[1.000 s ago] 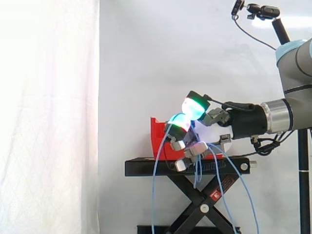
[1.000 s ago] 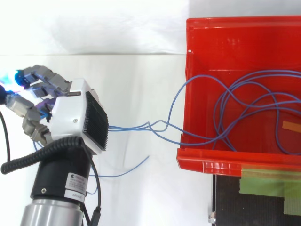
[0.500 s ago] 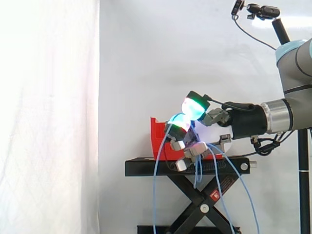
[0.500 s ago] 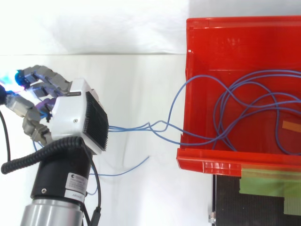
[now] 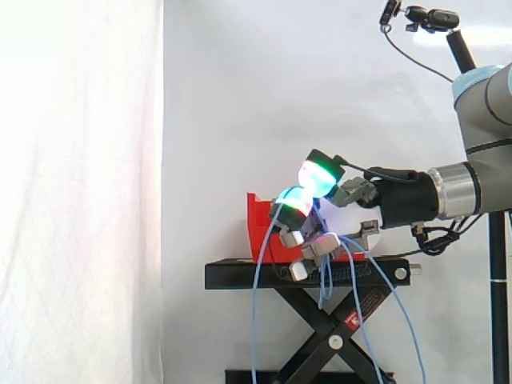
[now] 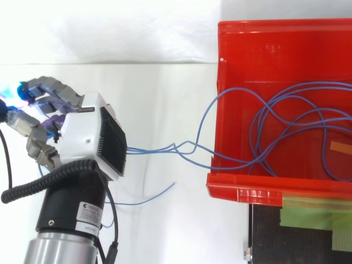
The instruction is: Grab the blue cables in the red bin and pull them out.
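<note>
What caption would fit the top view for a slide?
The robot hand holds blue cables trailing over the red bin's wall; most loops lie inside.

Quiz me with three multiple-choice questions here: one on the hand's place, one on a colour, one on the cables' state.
1. Seen from above, the hand is: A in the bin; B left of it; C right of it.
2. The cables are: A green; B blue; C yellow.
3. The cables lie: A all inside the bin; B all outside; C partly out.
Answers: B, hand clear of the bin's left wall; B, every strand blue; C, loops inside, strands running over the wall to the hand.
</note>
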Motion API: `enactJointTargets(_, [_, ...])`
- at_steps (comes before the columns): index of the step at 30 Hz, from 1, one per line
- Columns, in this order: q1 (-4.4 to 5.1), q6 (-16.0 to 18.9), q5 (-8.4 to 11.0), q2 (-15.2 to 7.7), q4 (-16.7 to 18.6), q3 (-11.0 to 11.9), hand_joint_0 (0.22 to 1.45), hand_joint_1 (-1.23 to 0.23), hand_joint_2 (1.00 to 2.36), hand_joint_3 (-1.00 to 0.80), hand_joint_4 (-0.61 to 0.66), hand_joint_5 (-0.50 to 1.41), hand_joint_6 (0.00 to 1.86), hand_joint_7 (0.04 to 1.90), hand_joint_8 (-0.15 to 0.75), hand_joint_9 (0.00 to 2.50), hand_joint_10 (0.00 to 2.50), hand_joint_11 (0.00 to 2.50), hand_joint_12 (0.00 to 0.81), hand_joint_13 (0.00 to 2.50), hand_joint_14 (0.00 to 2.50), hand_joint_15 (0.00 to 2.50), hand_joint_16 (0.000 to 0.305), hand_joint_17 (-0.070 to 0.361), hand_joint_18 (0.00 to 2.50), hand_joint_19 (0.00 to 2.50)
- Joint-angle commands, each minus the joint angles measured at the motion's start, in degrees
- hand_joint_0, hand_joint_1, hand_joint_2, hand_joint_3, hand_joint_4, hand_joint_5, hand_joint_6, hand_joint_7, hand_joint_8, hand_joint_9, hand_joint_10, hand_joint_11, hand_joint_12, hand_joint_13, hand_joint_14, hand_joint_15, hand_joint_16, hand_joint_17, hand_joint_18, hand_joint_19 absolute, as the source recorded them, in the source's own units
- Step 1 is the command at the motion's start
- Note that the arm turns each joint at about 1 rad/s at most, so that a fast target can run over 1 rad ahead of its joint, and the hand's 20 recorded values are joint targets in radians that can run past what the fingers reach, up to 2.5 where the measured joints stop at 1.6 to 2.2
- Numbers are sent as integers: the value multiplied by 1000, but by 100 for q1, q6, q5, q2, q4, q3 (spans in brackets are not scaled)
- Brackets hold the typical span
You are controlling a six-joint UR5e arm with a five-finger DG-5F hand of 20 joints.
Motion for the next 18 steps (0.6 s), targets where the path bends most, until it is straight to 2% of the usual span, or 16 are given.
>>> enactJointTargets(1, [0, -3, 0, -4, 0, 0, 912, -898, 1000, -1000, -25, 1007, 487, 849, 211, 1121, 28, 815, 263, 1319, 31, 1242, 42, 95, 766, 590])
enactJointTargets(18, [0, -3, 0, 5, 0, 0, 913, -897, 1000, -1000, -31, 1005, 489, 857, 209, 1150, 29, 824, 269, 1316, 33, 1240, 42, 95, 777, 586])
